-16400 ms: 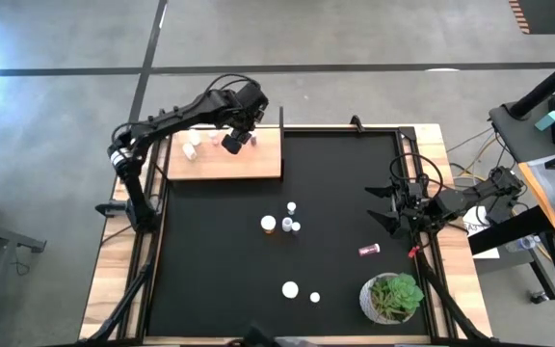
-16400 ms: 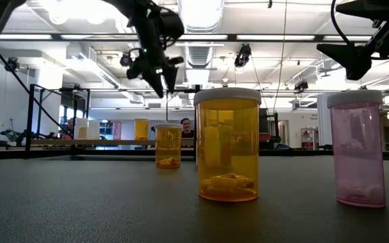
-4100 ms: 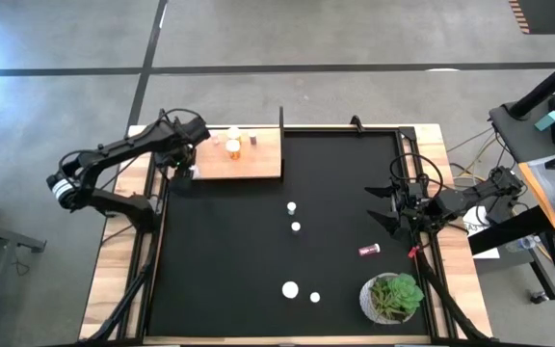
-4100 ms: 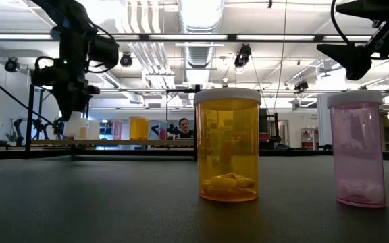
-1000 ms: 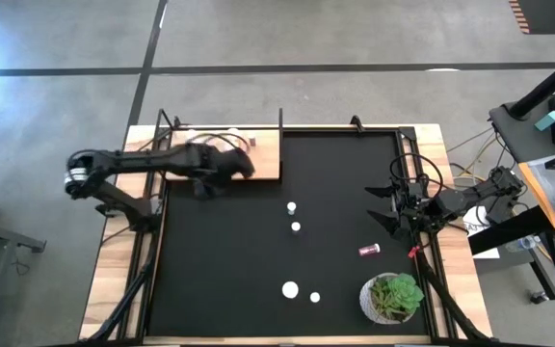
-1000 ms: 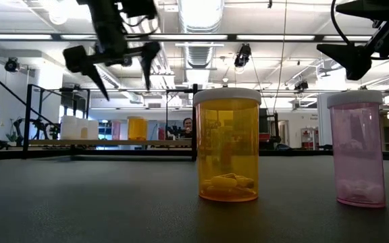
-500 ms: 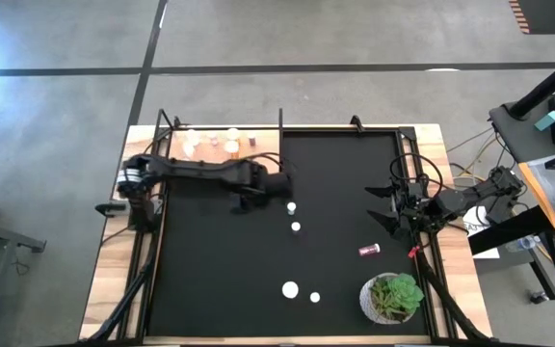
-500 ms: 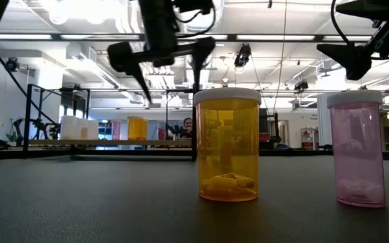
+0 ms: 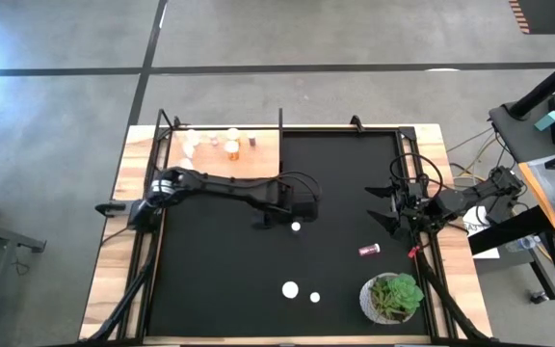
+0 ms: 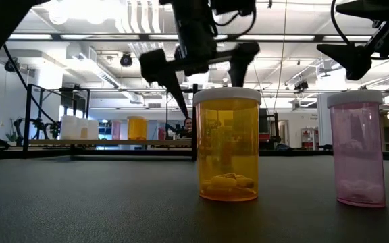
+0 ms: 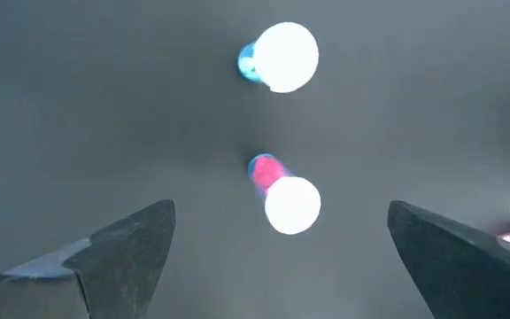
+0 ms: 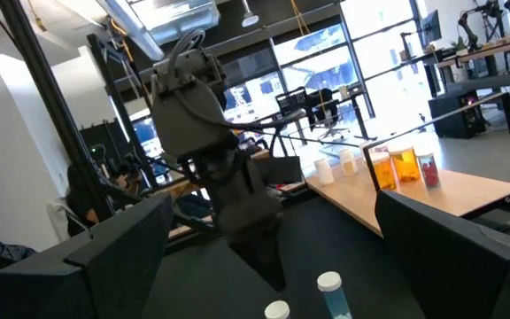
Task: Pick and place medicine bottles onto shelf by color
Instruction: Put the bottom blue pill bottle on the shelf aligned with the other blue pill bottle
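My left gripper (image 9: 287,210) hangs open over the middle of the black mat (image 9: 210,270), fingers pointing down. Two upright white-capped medicine bottles stand below it: one with a reddish body (image 11: 292,206) between the fingertips and well under them, another (image 11: 277,58) beyond. Only one of them (image 9: 296,226) shows from above. Two more bottles (image 9: 289,288) (image 9: 314,297) stand near the front, and a dark red bottle (image 9: 369,250) lies on its side. Several bottles (image 9: 231,145) stand on the shelf (image 9: 210,162) at the far left. My right gripper (image 9: 382,207) waits open at the right edge.
A green plant in a white pot (image 9: 393,297) stands at the near right corner of the mat. In the low view an orange bottle (image 10: 227,145) and a pink bottle (image 10: 356,148) stand close to the camera. Black posts (image 9: 281,120) rise at the shelf's corners.
My left gripper has swung from over the shelf's near edge toward the table's right and near side, out over the middle of the mat, ending above the two white-capped bottles. It has stayed open.
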